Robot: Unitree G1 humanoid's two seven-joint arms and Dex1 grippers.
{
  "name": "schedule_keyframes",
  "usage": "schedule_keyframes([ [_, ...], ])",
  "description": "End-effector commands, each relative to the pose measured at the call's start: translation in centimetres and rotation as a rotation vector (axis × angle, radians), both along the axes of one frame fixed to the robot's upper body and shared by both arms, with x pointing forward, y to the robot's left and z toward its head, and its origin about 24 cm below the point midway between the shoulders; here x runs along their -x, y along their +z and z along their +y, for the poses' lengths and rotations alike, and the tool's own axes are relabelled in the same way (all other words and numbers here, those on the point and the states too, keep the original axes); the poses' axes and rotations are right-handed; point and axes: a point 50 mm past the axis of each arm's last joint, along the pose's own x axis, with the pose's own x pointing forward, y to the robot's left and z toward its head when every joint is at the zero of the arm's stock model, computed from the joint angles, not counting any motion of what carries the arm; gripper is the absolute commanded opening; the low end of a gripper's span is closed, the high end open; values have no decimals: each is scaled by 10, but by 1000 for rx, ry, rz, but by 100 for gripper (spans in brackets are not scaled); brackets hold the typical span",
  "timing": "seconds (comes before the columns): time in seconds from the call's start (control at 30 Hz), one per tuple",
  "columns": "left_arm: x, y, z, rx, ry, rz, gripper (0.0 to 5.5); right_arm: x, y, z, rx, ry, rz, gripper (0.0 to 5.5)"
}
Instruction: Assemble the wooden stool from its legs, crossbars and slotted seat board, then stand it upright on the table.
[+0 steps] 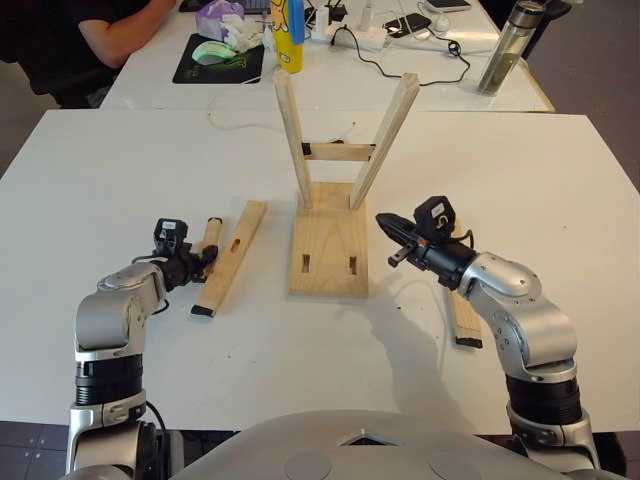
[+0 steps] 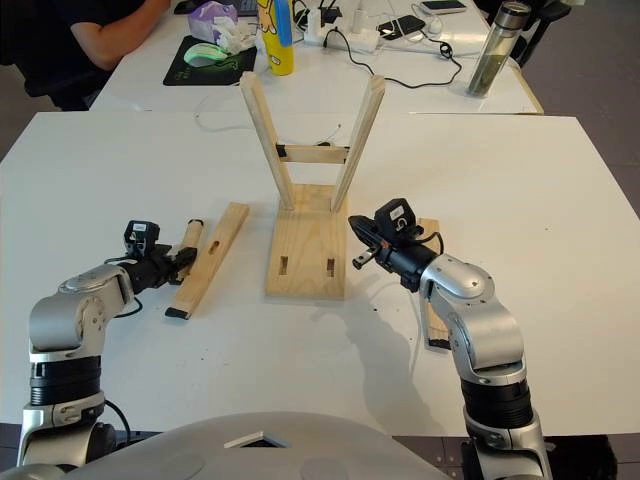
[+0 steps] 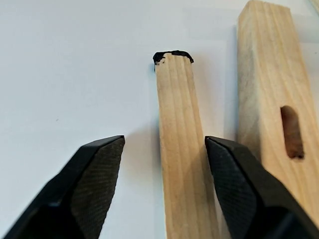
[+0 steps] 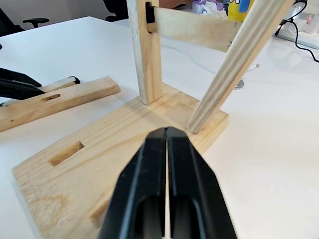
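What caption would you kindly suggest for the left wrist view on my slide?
Left gripper, fingers open, framing a black-tipped crossbar beside a slotted leg.

Overall light: bright and even, is falling from overhead and washing the white table (image 1: 560, 170)
Shadows: soft ones are lying close beside the loose wooden bar (image 3: 182, 149) and along the near edge of the seat board (image 1: 328, 245)
Glare: highlights are glinting on the clear bottle (image 1: 507, 45)

The left arm is bent with its forearm low, the left gripper (image 1: 203, 258) holding its fingers (image 3: 99, 169) partly open. The right arm is bent at the elbow, right gripper (image 4: 166, 137) raised and pointing forward (fingers pressed flat together)
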Motion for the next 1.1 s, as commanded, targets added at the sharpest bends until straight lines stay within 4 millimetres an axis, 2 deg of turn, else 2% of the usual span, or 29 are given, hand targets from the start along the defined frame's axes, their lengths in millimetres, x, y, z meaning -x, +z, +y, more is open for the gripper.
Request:
schedule_keyframes([
  [0.03, 9, -13, -3, 14, -49, 97, 300, -5, 7, 4, -11, 14, -27, 0],
  [0.1, 11, -16, -1, 20, -37, 119, 300, -7, 9, 4, -9, 7, -35, 0],
  [0.37, 15, -28, 7, -6, -64, 173, 176, -12, 14, 4, -15, -13, -62, 0],
  [0.5, 15, -31, 14, -34, -59, 149, 133, -16, 21, 8, -47, -19, -94, 0],
  [0.63, -6, -5, 17, -71, -53, -124, 133, -8, 24, 17, -152, 51, -63, 0],
  [0.73, -20, 42, 12, -56, -86, -465, 133, -2, 35, 25, -331, 98, -32, 16],
  [0.83, -13, 77, 6, -130, -201, -742, 133, -1, 49, 31, -523, 126, -11, 48],
  [0.93, 2, 95, -17, -174, -387, -909, 133, 0, 59, 32, -701, 145, 21, 101],
  [1.1, 11, 111, -69, -107, -640, -1036, 133, 1, 73, 33, -967, 200, 119, 186],
])
